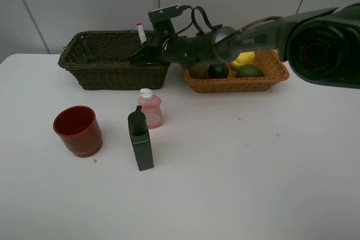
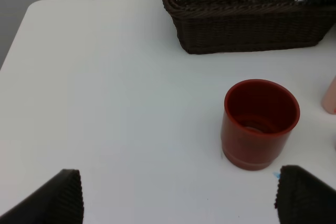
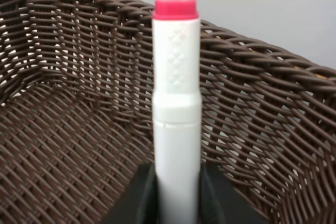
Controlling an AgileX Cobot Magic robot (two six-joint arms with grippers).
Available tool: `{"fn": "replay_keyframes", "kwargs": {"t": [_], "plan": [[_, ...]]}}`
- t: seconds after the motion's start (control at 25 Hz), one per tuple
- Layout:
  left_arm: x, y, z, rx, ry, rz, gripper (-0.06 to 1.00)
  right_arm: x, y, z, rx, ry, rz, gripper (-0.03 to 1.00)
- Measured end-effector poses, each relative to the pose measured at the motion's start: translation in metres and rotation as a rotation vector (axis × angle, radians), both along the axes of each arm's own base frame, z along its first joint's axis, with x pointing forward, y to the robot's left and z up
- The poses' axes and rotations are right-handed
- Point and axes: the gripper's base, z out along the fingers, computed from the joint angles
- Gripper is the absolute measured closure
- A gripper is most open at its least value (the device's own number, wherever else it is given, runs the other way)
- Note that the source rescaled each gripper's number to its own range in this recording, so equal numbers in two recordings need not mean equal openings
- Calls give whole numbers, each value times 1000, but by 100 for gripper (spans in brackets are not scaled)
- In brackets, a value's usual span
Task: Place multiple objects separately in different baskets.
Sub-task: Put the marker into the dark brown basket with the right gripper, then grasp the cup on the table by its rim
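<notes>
My right gripper (image 1: 140,55) reaches across to the dark olive-brown basket (image 1: 112,77) and is shut on the white pink-tipped marker (image 1: 140,32), which stands upright over the basket's right end. In the right wrist view the marker (image 3: 176,103) sits between the black fingers (image 3: 137,195) against the basket wall (image 3: 79,77). The orange-tan basket (image 1: 236,85) holds a yellow lemon (image 1: 244,58), a green lime (image 1: 250,71) and a blackish round fruit (image 1: 218,71). My left gripper (image 2: 178,198) is open above the table, with the red cup (image 2: 260,124) just beyond it.
On the table in front of the baskets stand the red cup (image 1: 77,130), a pink bottle (image 1: 150,109) and a dark green bottle (image 1: 140,139), all upright. The bottles stand close together. The dark basket (image 2: 247,30) lies behind the cup.
</notes>
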Motion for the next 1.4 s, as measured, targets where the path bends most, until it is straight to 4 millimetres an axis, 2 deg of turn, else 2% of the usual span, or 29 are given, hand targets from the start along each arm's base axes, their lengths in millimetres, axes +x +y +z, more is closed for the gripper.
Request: {"fn": "replay_keyframes", "kwargs": {"t": [0.08,0.2,0.28,0.32,0.44,1.08,1.2,1.4], "plan": [[0,0,0,0,0,0,0,0,0,1,-2,3,1,67],[0,0,0,0,0,0,0,1,-1,3,12,8,-10,19],[0,0,0,0,0,0,0,0,0,4,7,6,-4,5],[0,0,0,0,0,0,0,-1,0,4,6,8,-3,2],[0,0,0,0,0,0,0,-1,0,5,6,8,-4,-1],[0,0,0,0,0,0,0,-2,0,9,-9,17,1,-3],[0,0,0,0,0,0,0,-3,-1,23,-33,17,11,-3],[0,0,0,0,0,0,0,-10,-7,70,-75,-10,29,-3]]}}
